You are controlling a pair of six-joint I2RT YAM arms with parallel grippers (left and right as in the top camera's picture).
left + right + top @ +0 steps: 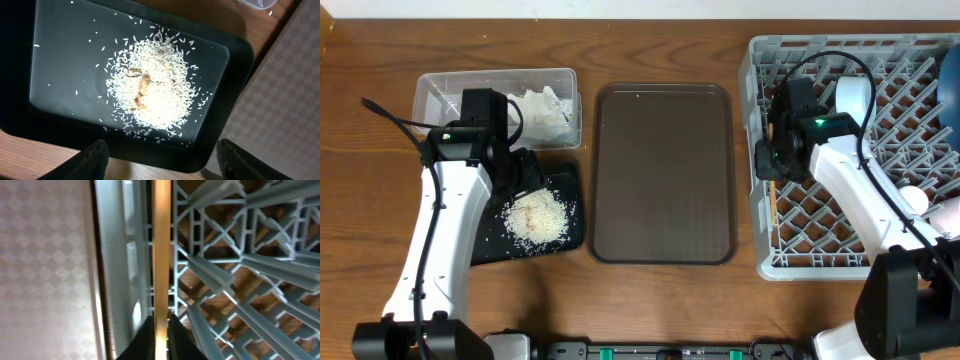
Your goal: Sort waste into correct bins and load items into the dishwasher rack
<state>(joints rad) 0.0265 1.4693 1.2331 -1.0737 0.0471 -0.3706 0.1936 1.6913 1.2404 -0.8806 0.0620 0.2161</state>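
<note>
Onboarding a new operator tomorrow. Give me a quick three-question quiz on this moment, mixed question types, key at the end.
1. True or false: the rice lies heaped on the black tray.
2. Pick one. The right fingers are shut on: A) a white cup, B) a chopstick, C) a bowl.
3. Short answer: which container holds the napkin?

Key
1. True.
2. B. The stick runs along the left edge of the rack.
3. The clear tub.
</note>
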